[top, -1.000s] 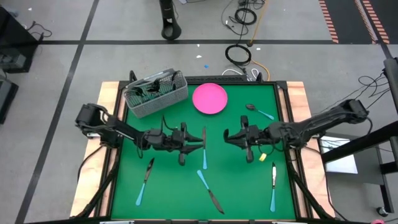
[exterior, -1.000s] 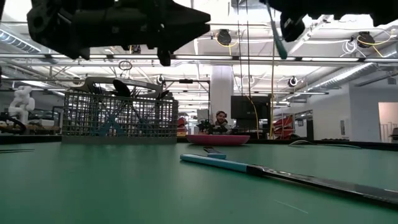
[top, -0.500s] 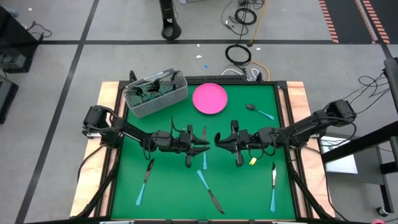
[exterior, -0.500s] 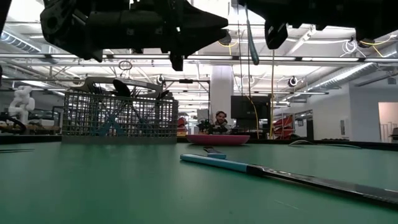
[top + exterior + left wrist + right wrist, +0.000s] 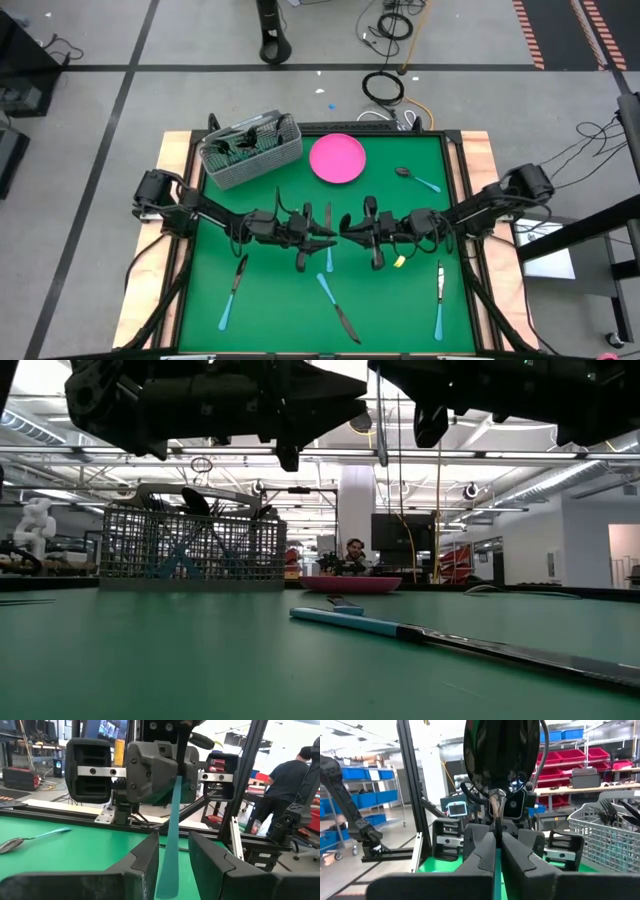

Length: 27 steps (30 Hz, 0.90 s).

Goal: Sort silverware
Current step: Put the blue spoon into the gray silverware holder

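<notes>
My right gripper (image 5: pixel 348 231) (image 5: pixel 495 837) is shut on a utensil with a light blue handle (image 5: pixel 170 845) (image 5: pixel 381 432), held high over the middle of the green table. A rounded metal end (image 5: pixel 496 801) shows beyond its fingers. My left gripper (image 5: pixel 328 240) (image 5: pixel 173 847) faces it tip to tip and is open. Its two fingers stand just short of the hanging blue handle. More silverware lies flat on the table: a blue-handled knife (image 5: pixel 338 305) (image 5: pixel 400 628), a fork (image 5: pixel 232 290), another piece (image 5: pixel 439 298) and a spoon (image 5: pixel 415 180). My right gripper pinches the utensil between its two fingers at the upper end of the blue handle (image 5: pixel 176 782). The fingers come level from the table's right side and lie across it. The utensil hangs upright, handle down, clear of the table.
A grey wire-mesh basket (image 5: pixel 250 150) (image 5: pixel 190 550) with several utensils stands at the far left. A pink round plate (image 5: pixel 337 158) sits at the far middle. One more blue-handled piece (image 5: pixel 328 250) lies under my left gripper. A small yellow tag (image 5: pixel 398 262) lies near my right arm.
My right gripper has gone toward the table's left edge, up to my left gripper, carrying the utensil. The blue handle has swung from tilted to upright. My left gripper has shifted a little toward the right edge. The handle now stands just in front of its fingertips.
</notes>
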Each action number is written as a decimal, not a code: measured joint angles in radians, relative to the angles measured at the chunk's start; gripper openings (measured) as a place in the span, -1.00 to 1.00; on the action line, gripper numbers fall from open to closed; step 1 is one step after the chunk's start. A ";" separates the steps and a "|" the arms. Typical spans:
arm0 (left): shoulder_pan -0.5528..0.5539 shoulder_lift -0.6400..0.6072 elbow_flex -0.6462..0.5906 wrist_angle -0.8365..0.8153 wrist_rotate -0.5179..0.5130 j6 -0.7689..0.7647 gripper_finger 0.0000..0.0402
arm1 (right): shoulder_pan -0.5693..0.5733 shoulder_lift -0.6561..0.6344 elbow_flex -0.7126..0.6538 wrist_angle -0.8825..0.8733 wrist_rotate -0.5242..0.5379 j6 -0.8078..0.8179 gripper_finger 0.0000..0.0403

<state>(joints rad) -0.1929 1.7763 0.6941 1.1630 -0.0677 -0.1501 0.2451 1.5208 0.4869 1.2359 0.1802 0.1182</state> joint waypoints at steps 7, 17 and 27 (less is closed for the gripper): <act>0.000 0.001 0.052 -0.070 -0.011 0.004 -0.47 | -0.009 0.045 0.061 -0.012 0.003 -0.004 -1.00; 0.000 0.001 0.076 -0.120 -0.012 0.032 -0.47 | -0.009 0.061 0.097 -0.122 0.037 0.000 -1.00; 0.001 0.000 0.076 -0.178 -0.013 0.035 -0.47 | -0.008 0.044 0.097 -0.141 0.037 -0.009 -1.00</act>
<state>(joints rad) -0.1917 1.7768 0.7700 0.9848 -0.0810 -0.1151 0.2375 1.5648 0.5835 1.0945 0.2169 0.1095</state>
